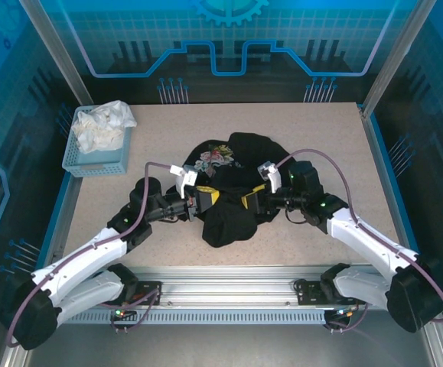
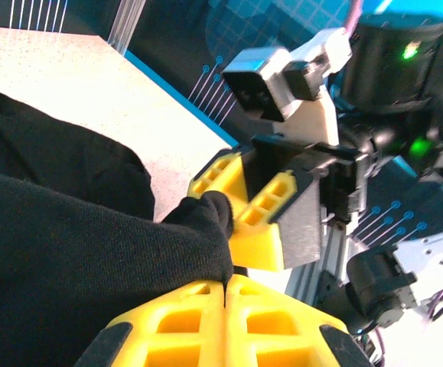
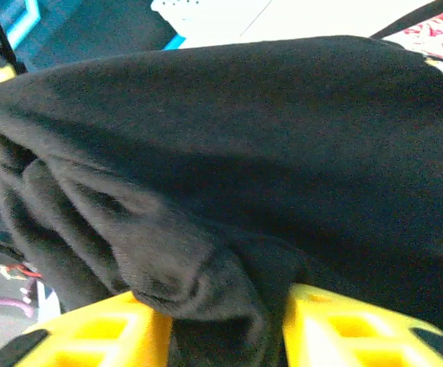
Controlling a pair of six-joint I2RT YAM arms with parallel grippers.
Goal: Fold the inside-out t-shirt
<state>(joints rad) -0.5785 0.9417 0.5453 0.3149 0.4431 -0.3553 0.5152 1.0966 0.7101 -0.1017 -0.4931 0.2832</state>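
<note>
The t-shirt [image 1: 225, 222] lies bunched at the middle of the bench [image 1: 320, 145], a black heap with its printed graphic [image 1: 217, 157] showing at the upper edge of the pile. Both arms meet over it, pincers facing each other across a ridge of cloth lifted between them.

The left pincer [image 1: 209, 197] is clenched on a fold of the shirt: in its wrist view the yellow fingers [image 2: 183, 321] meet with the black fabric pinched at their tips. The right pincer [image 1: 249, 200] has its fingers [image 3: 343, 329] apart with a thick roll of cloth sitting between them; it looks released rather than biting. My reading is that the two are working one spot of the garment, the left taking the grip while the right lets go, probably to get an inner layer drawn through before any folding.

In the upper left of the top view a blue basket [image 1: 95, 162] holds white cloth [image 1: 102, 126], well apart from the shirt and no hindrance. The real obstacle is the crumpled shirt itself, with layers hiding hems and sleeves, and the pincers nearly touching each other.
</note>
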